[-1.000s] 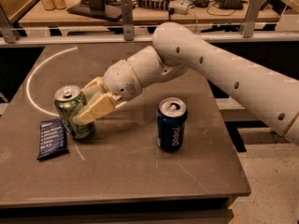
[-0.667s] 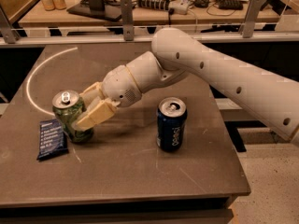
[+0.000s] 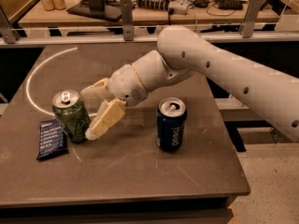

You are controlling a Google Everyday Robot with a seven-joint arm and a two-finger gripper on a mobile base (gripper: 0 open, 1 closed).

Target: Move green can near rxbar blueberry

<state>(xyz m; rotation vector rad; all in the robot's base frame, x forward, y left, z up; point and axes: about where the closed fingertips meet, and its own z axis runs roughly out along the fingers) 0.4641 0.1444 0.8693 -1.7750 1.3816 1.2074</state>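
Letting Go of the Green Can (image 3: 71, 116)

Lying flat at the near left of the table (image 3: 140, 185), the rxbar blueberry (image 3: 50, 139) sits just beside the can, which stands to its right and leans slightly. The gripper (image 3: 88, 113) is at the can's right side with its two pale fingers spread. One lies by the far rim, and the nearer one angles down with its tip against the can's lower wall. Further right, a blue Pepsi can (image 3: 170, 125) stands upright, apart. The white arm (image 3: 224, 73) stretches in from the right, its wrist bent down and leftward.
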